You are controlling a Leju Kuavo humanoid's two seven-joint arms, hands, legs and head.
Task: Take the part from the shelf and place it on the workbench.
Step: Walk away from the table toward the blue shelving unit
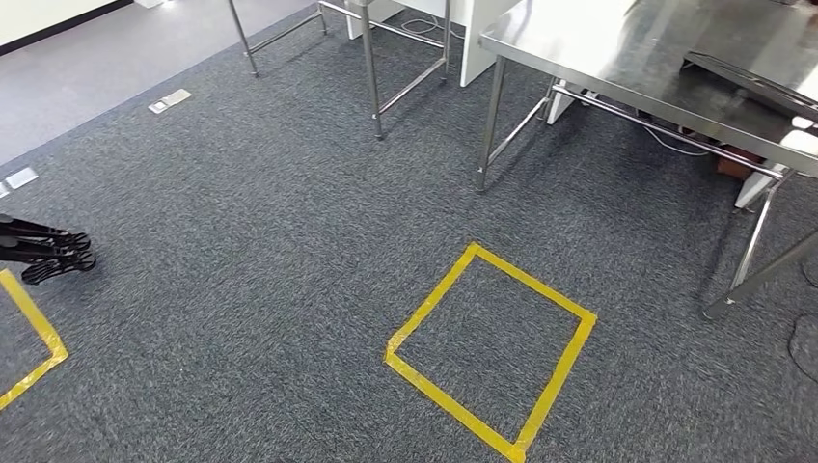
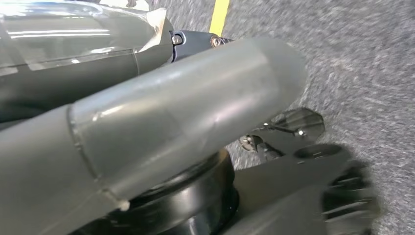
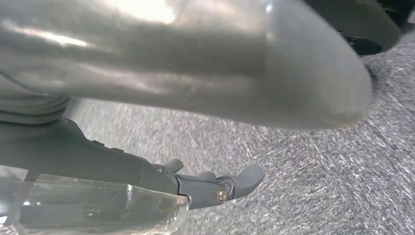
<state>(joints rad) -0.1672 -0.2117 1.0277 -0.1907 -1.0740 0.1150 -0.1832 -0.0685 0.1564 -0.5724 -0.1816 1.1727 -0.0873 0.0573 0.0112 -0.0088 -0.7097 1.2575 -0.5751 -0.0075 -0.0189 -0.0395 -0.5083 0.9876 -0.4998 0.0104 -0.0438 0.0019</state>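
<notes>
The steel workbench point(image 1: 617, 58) stands at the upper right of the head view, its top shiny, with a dark flat object point(image 1: 752, 82) lying on it. In the left wrist view my left hand point(image 2: 186, 112) hangs over the grey carpet, its thick grey thumb stretched out and nothing in it; its dark fingers point(image 2: 195, 39) lie straight beyond the thumb. In the right wrist view my right hand point(image 3: 210, 58) also hangs above the carpet. Its dark fingers point(image 3: 230, 186) are extended and apart from the thumb, holding nothing.
A yellow tape square point(image 1: 492, 352) marks the carpet ahead. A second tape corner point(image 1: 34, 333) and a black robot's foot point(image 1: 48, 253) lie at the left edge. Steel table legs point(image 1: 371, 68) stand at the back, and the workbench legs point(image 1: 490, 125) reach the floor on the right.
</notes>
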